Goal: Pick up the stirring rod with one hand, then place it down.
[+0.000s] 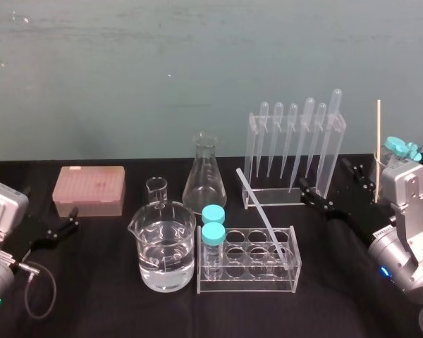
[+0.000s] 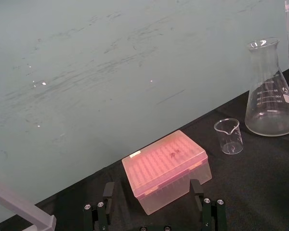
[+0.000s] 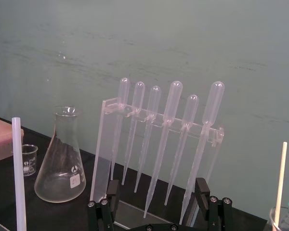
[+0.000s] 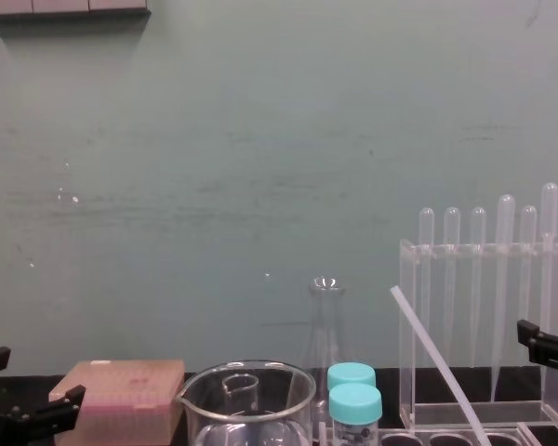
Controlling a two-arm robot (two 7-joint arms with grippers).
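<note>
Head view: the stirring rod [image 1: 264, 215] leans at a slant in the clear tube rack [image 1: 248, 280] at the middle of the black-draped table [image 1: 99, 310]. Its lower end sits down in a well on the rack's right side. Its upper end is free in the air, pointing back and left toward the conical flask [image 1: 203, 184]. Nothing grips the rod.

The right end effector [image 1: 328, 182] hovers just right of the rod, in front of the pipette stand [image 1: 252, 141]. The right wrist view shows its jaws spread wide with nothing between them, facing the six hanging pipettes [image 3: 169, 103]. The left end effector [image 1: 60, 227] sits low at the table's left, near the pink tip box [image 1: 89, 190]. In the left wrist view its jaws are likewise wide apart and empty.

Two teal-capped vials [image 1: 213, 236] stand in the rack's left wells. A large beaker of water [image 1: 166, 253] stands just left of the rack, with a small beaker [image 1: 156, 190] behind it.
</note>
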